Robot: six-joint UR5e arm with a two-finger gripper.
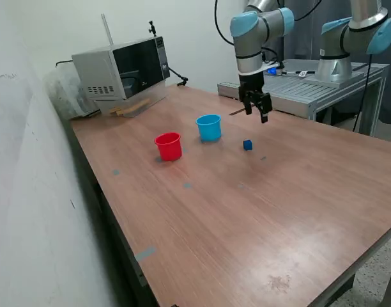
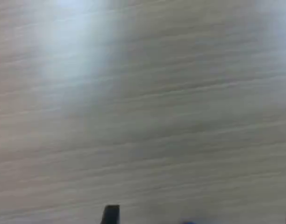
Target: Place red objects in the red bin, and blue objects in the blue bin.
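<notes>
Tabletop lies broad around 1 blue cube; claw hangs open, empty.

A wooden table filled most of the exterior frame. On it, at upper centre, stood a red cup and a light blue cup, near each other but apart. A small dark blue cube lay just right of the blue cup. A microwave occupied the upper-left corner.
</notes>
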